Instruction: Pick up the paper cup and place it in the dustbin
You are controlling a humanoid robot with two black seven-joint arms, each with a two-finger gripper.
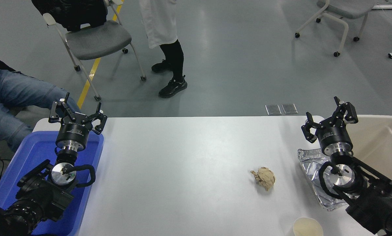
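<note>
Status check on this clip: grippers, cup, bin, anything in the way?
Left gripper open, parked over blue tray. Right gripper open, empty, above foil tray. Paper cup upright at near edge, untouched; dustbin far right.

Take the crumpled brown paper ball (264,178) as your mark: left of it the white table (182,157) lies bare as far as the blue tray (35,154); right of it the foil tray (313,167) lies under your right arm; nearer you the paper cup (308,226) stands apart, reachable from above; beyond the foil, the dustbin (379,137) gapes unobstructed.
</note>
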